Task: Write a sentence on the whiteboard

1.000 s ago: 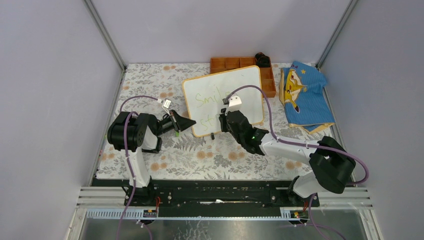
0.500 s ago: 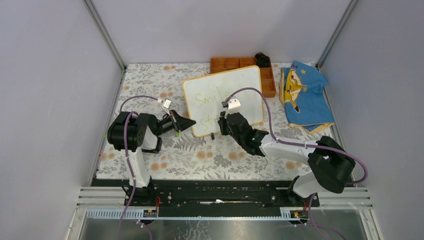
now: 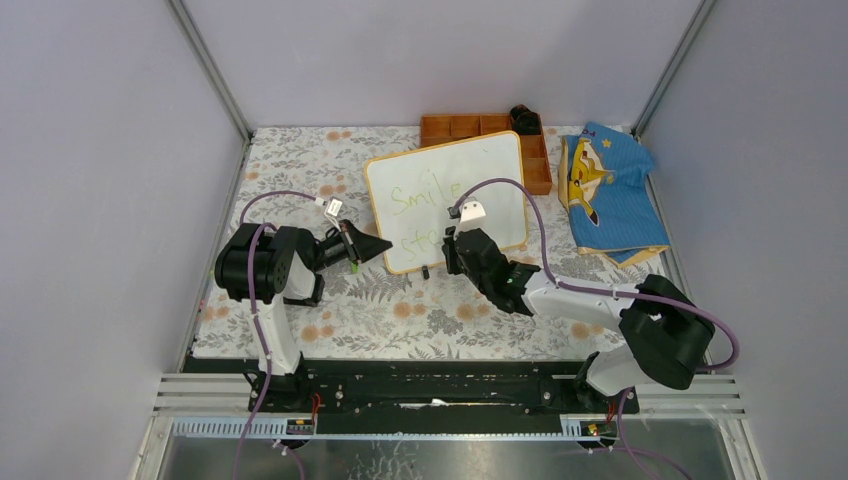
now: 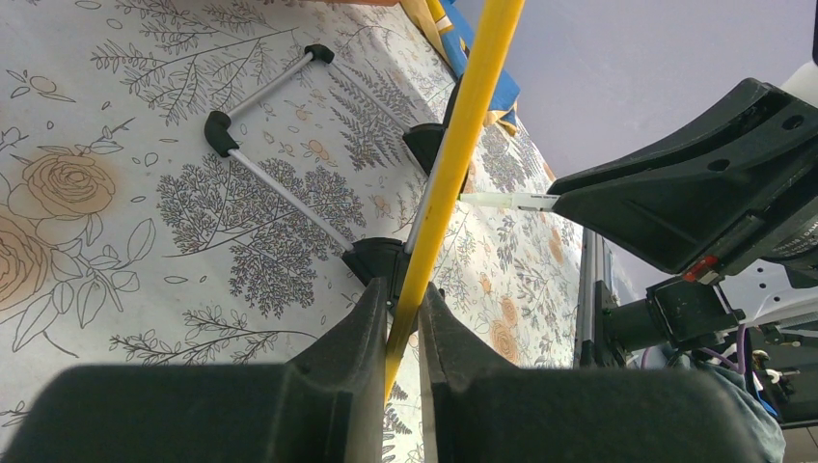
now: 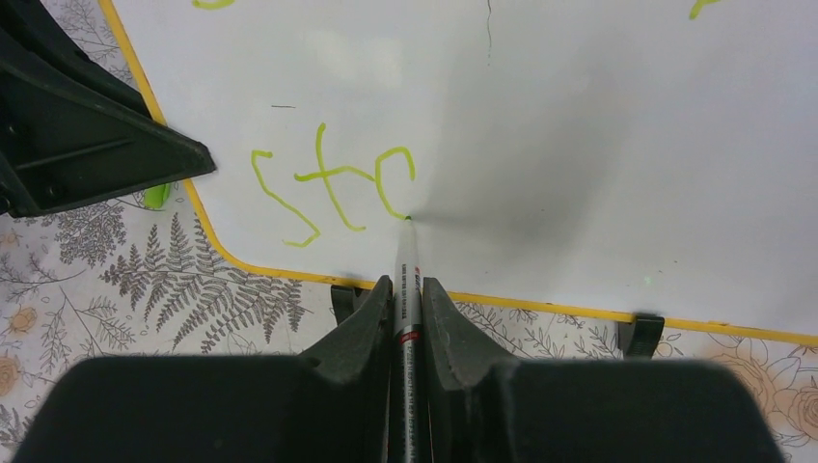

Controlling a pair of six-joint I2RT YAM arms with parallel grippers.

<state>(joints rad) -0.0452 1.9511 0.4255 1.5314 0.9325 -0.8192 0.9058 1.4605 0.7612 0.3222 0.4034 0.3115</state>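
Whiteboard sits tilted, mid-tabletop toward the far edge. Left gripper is clamped on its left frame edge, by the near corner. Right gripper is clamped on the marker. Risks we see: marker pressure shifts the board, or the frame slips in the left pinch, so the letters drift. Sentence so far reads "Smile", "st" and a half-formed letter. The marker tip touches that last stroke, just ahead of the right gripper.

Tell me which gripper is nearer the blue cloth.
Right. Right gripper: over the whiteboard, left of the blue cloth. Left gripper: at the whiteboard's opposite edge, farther.
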